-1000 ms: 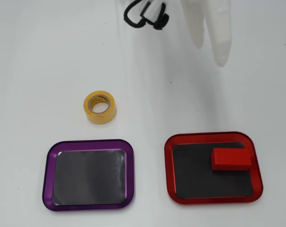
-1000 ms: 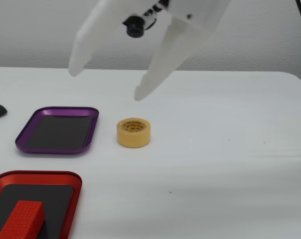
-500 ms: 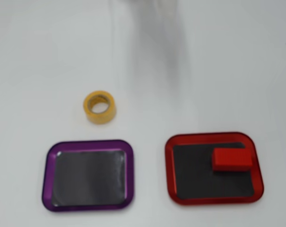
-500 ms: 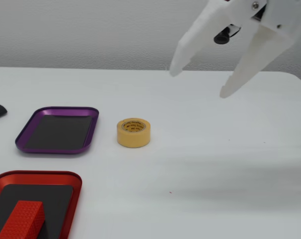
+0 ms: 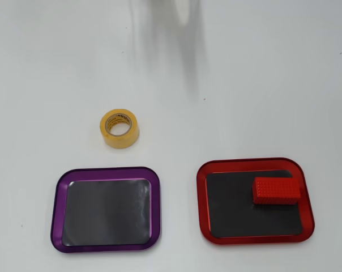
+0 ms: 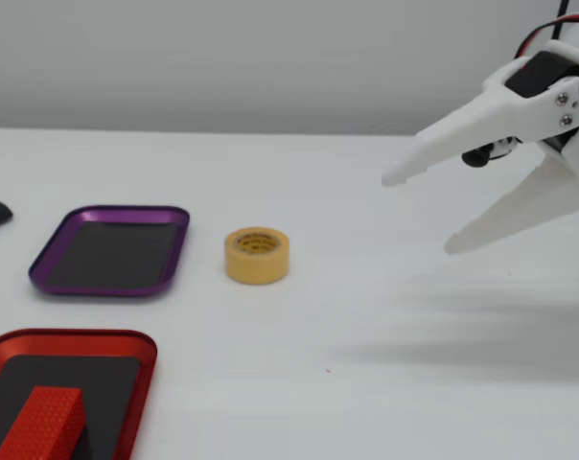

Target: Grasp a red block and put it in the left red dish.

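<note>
White tabletop (image 5: 261, 85): red block (image 5: 277, 190) sits in red dish (image 5: 208, 180); gripper (image 6: 416, 213) well apart, jaws part open, empty. Risk: any re-approach could knock block/dish or nearby tape roll (image 5: 119, 128).

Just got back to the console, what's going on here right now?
The red block already lies inside the red dish, toward one end of its dark floor. The gripper is open and empty, in the air well away from both trays. The purple tray holds nothing, and the yellow tape roll stands untouched on the table.
</note>
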`<state>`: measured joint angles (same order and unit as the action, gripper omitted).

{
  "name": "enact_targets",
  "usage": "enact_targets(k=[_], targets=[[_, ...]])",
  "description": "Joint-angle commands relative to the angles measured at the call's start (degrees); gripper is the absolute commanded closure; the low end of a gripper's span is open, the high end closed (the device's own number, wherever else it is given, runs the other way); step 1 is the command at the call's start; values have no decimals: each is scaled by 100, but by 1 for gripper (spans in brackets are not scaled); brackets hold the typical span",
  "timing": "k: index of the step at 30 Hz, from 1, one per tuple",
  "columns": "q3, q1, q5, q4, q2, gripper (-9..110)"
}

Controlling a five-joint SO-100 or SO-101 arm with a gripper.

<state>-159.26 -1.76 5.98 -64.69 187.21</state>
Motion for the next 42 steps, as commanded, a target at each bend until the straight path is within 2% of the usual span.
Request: enact_targets(k=[1,14,17,21,42], targets=[[-545,44,-26,114,940,77],[-1679,53,-35,-62,1028,78],[-1679,53,-26,-229,1028,86],[-1679,53,-26,-290,1028,103],[-1688,35,35,-229,1037,102]])
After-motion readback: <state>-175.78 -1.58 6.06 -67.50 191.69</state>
